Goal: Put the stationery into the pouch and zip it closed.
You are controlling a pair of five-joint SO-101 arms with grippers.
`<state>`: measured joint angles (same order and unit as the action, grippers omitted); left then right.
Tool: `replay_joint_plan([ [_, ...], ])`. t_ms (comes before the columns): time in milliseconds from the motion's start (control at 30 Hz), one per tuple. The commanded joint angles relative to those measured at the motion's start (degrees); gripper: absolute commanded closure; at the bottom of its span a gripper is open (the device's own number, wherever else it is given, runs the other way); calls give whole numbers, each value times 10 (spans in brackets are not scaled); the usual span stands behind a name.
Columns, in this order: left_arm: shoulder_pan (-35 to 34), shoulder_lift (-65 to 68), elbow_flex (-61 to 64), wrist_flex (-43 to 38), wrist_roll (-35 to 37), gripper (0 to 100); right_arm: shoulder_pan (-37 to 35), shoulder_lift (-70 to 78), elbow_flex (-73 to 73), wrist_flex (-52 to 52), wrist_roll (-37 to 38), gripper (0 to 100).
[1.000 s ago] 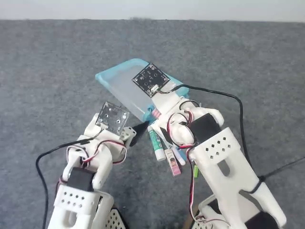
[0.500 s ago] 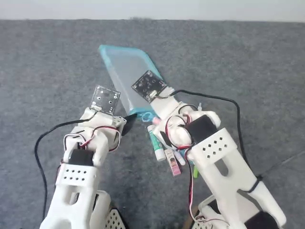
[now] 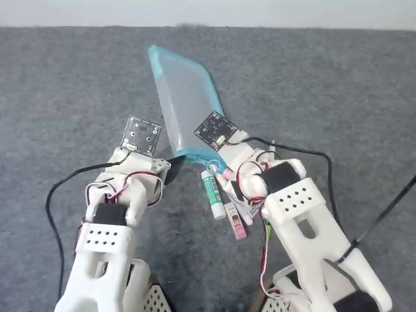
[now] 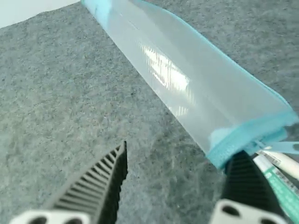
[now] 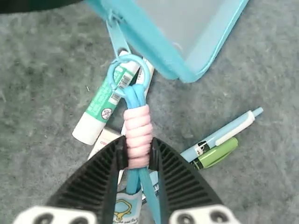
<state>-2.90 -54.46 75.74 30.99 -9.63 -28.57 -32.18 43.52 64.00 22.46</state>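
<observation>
From above, the pouch runs lengthwise away from both arms. Its near end is just ahead of our left pincer, and the glue stick lies to that pincer's right.

At the left wrist, that pincer gapes wide, the pouch's corner just beside one finger.

At the right wrist, our right pincer clamps the pink zip pull. We judge this arm the one placed to draw the zip along that axis.

Looks like a robotics lab test rig.
Bench fully covered in grey felt; plain pale wall just behind its far edge; two white plastic arms at its near edge, bare camera boards on the wrists, loose black cables over the felt.
</observation>
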Motion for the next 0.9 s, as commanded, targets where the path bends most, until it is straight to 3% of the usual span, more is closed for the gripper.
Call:
replay_joint_plan([
  [0,-45,2,-37,-22,10,688,25,-24,15,-13,14,991],
  [100,-63,2,-45,-21,10,688,36,-24,18,-13,25,991],
  [267,-35,4,-43,-18,10,688,28,-30,16,-11,17,991],
  [667,33,3,-28,-21,11,686,-102,-138,-35,72,-20,991],
  [867,55,2,-28,-21,41,686,-124,-184,-34,100,-18,991],
])
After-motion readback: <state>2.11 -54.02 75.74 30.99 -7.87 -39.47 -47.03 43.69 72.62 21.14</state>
